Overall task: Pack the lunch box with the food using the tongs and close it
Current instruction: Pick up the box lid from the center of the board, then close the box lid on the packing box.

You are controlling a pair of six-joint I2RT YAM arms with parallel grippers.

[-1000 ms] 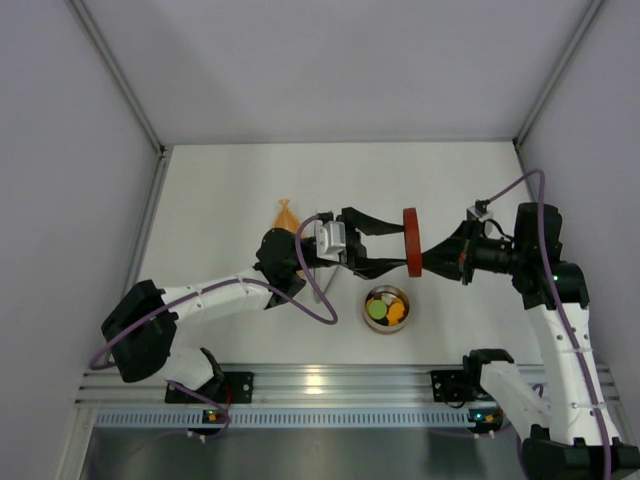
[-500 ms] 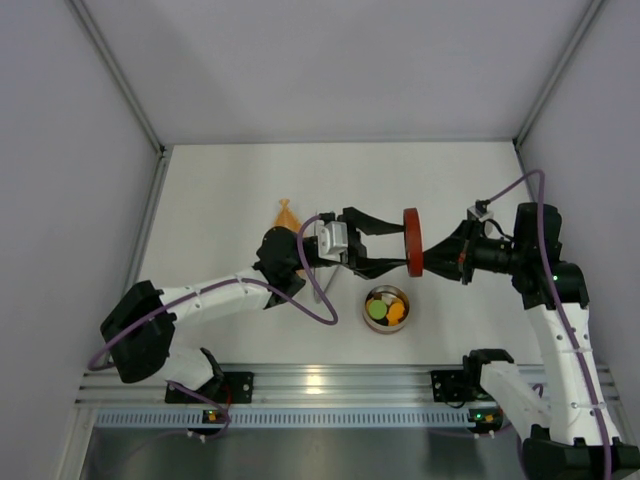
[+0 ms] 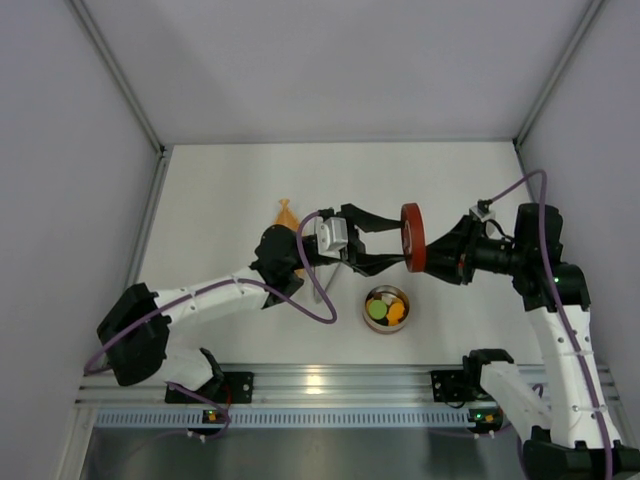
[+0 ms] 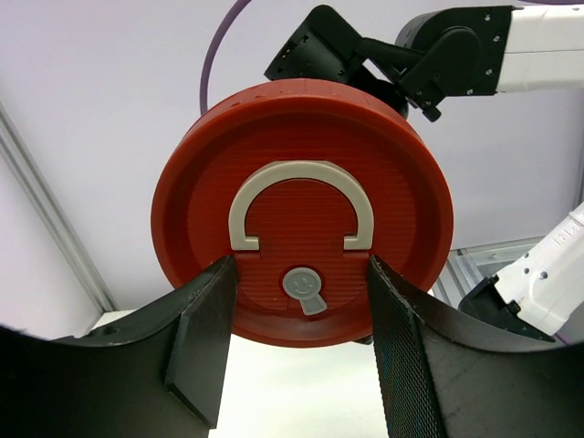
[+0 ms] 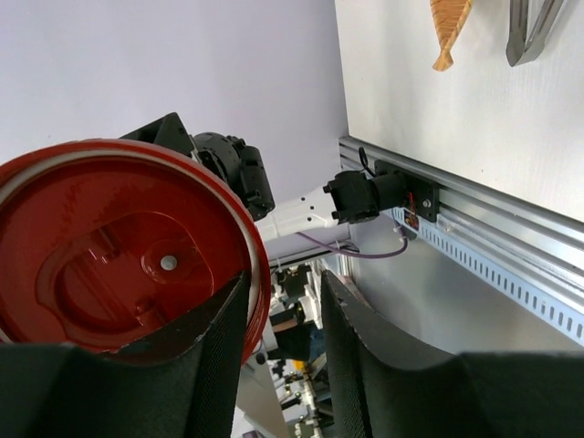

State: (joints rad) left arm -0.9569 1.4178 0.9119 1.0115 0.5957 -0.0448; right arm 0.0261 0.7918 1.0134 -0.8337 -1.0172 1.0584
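Observation:
The lunch box point(image 3: 365, 303), a small round silver tin, stands open on the table with green and orange food point(image 3: 378, 311) inside. Its red lid point(image 3: 411, 238) hangs on edge in the air above and behind the tin. My left gripper point(image 3: 402, 247) reaches it from the left and is shut on the lid point(image 4: 301, 164), one finger point(image 4: 205, 338) on each side of its lower part. My right gripper point(image 3: 433, 258) stands open on the lid's right side. The lid point(image 5: 119, 246) rests against one right finger only. The tongs point(image 3: 321, 288) lie on the table, partly under my left arm.
An orange mesh bag point(image 3: 286, 213) lies on the table behind my left arm, and it appears beside the tongs point(image 5: 534, 32) in the right wrist view. Grey walls enclose the table. An aluminium rail point(image 3: 320, 380) runs along the near edge.
My right gripper has opened off the lid, which it was pinching a second ago. The lid stays in my left gripper and has tipped slightly.

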